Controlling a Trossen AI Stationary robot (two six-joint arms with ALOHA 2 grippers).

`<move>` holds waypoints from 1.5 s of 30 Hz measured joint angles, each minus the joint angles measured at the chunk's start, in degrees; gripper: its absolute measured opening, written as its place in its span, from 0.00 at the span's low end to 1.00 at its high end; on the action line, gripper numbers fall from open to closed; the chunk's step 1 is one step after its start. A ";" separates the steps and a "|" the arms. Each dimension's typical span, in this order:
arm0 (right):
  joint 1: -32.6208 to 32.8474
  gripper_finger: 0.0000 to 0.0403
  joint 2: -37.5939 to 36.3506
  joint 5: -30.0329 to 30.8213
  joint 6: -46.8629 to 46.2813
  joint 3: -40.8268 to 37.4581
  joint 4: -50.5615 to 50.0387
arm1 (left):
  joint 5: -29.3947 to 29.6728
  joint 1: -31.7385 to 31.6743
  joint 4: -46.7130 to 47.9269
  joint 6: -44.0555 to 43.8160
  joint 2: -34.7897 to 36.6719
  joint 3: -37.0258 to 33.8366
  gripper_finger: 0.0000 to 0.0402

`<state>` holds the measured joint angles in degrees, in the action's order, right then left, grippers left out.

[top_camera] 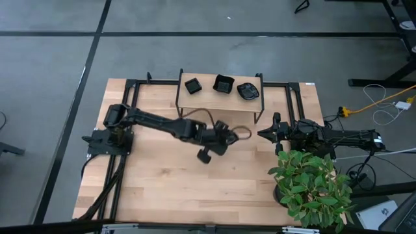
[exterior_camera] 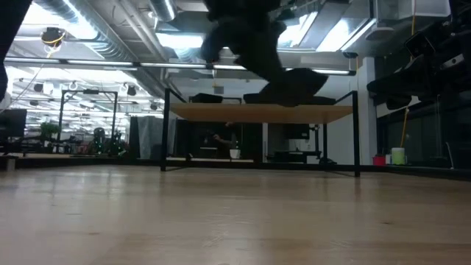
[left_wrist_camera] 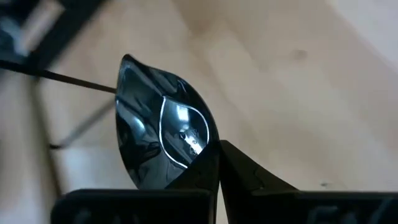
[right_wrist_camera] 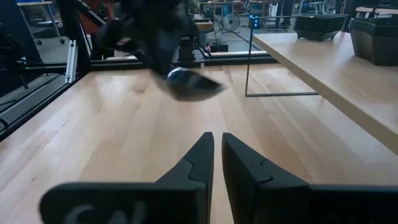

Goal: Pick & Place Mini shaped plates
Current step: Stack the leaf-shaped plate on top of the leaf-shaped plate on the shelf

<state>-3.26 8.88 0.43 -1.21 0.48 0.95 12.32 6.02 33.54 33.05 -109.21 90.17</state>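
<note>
Plate in transit, pinched in the left gripper above mid-table.
Right gripper, fingers nearly together and empty, waits at three o'clock; next the left gripper takes the plate over the shelf at twelve o'clock.

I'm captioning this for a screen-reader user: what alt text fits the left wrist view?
The left gripper is shut on the edge of a glossy black leaf-shaped mini plate, holding it up over the wooden table. A thin dark metal frame crosses behind it.
</note>
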 joint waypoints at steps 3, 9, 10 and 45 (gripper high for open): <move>-0.01 0.08 0.00 0.00 0.00 0.00 0.00 | -0.42 -2.64 -4.87 4.13 -0.02 -0.02 0.01; 0.00 0.08 0.00 -0.02 0.01 0.00 0.00 | -2.49 -7.27 -12.76 10.04 -0.07 0.00 0.01; 0.01 0.08 0.00 -0.02 0.00 -0.01 0.00 | -2.51 -7.90 -14.14 11.02 -0.07 0.00 0.01; 0.01 0.08 0.00 0.00 0.00 0.00 0.00 | -17.05 -26.68 -42.67 41.54 -7.10 0.03 0.02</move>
<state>-3.25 8.88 0.42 -1.21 0.48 0.95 -4.73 -20.66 -9.14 74.59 -116.31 90.19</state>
